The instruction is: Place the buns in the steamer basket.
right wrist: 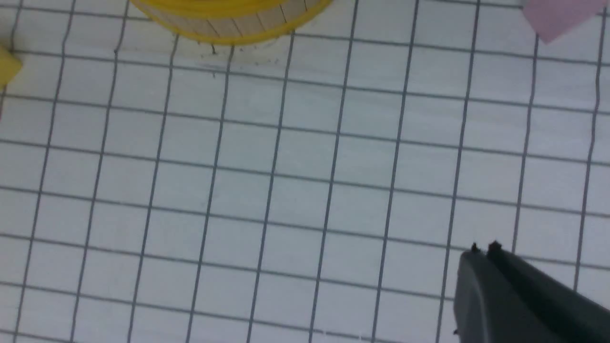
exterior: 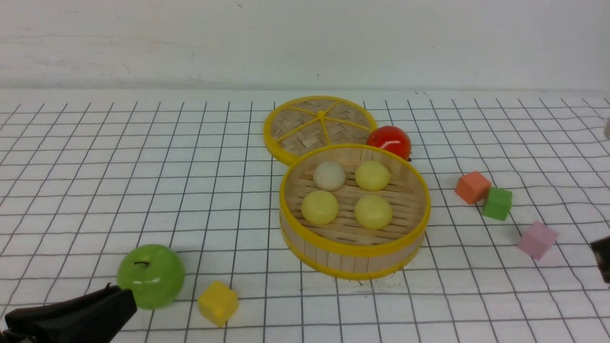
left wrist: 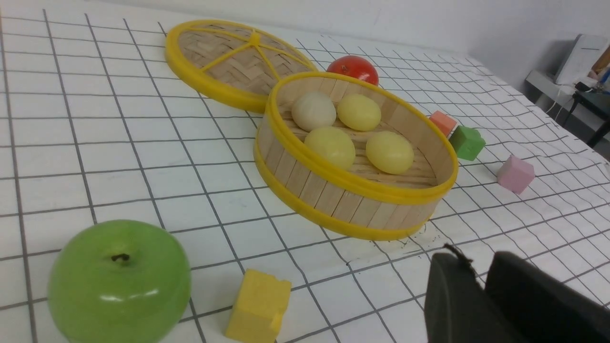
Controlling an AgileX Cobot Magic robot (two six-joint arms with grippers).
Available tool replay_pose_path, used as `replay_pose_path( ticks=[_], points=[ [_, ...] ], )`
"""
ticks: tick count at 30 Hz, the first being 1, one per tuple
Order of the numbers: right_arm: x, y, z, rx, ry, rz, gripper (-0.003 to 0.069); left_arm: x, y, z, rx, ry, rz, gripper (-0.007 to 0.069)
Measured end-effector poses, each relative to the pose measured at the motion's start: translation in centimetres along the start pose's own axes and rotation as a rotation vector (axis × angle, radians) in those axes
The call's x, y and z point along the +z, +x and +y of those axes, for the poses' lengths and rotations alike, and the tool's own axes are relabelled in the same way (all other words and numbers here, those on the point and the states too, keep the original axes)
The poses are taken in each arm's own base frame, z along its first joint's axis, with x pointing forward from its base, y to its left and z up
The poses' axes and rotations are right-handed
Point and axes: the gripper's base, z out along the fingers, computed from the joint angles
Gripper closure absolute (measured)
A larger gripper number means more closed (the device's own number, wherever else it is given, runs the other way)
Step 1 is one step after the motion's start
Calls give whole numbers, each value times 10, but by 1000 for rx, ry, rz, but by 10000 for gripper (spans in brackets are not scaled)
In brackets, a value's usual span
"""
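The left gripper point(exterior: 126, 295) sits low at the near left, just beside the green apple point(exterior: 151, 275), its black fingers slightly apart with nothing between them — the left wrist view shows them side by side with a small gap. Right of the apple lies a yellow cube point(exterior: 218, 303). Further right stands the steamer basket point(exterior: 355, 252), a round bamboo ring with upright slat walls, yellow rims and a slatted floor. All four buns rest inside it in a square: an off-white bun point(exterior: 329, 175) at the far left of the floor, and three pale yellow buns point(exterior: 372, 175) filling the other places, smooth and domed, none touching a gripper. The woven lid point(exterior: 305, 128) lies flat behind the basket, its near edge hidden by the basket's far wall, with a red tomato point(exterior: 389, 141) just beside both. Right of the basket sit an orange cube point(exterior: 472, 187), a green cube point(exterior: 497, 203) and a pink cube point(exterior: 537, 239). The right gripper point(right wrist: 483, 250) hangs over bare grid cloth, well apart from the basket — its tips meet, empty.
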Motion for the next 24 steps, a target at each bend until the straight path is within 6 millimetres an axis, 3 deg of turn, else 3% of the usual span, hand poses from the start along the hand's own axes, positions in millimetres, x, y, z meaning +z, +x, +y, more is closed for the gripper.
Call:
replay_pose_path(
  ticks=[8, 11, 12, 14, 15, 16, 19, 22, 24],
  points=[
    [-7, 17, -7, 7, 20, -7, 671, 0, 0, 0, 0, 0, 0, 522],
    [-1, 50, -26, 56, 15, -265, 669, 0, 0, 0, 0, 0, 0, 515],
    [0, 53, -27, 58, 16, -282, 669, 0, 0, 0, 0, 0, 0, 515],
    [19, 93, -40, 70, 36, -503, 669, 0, 0, 0, 0, 0, 0, 515],
    [21, 96, -41, 71, 39, -520, 669, 0, 0, 0, 0, 0, 0, 515],
    [35, 119, -47, 70, 67, -620, 669, 0, 0, 0, 0, 0, 0, 515],
    [68, 156, -56, 82, 109, -733, 669, 0, 0, 0, 0, 0, 1, 515],
    [98, 180, -61, 91, 120, -751, 669, 0, 0, 0, 0, 0, 1, 515],
    [104, 183, -62, 89, 124, -752, 668, 0, 0, 0, 0, 0, 1, 515]
  ],
)
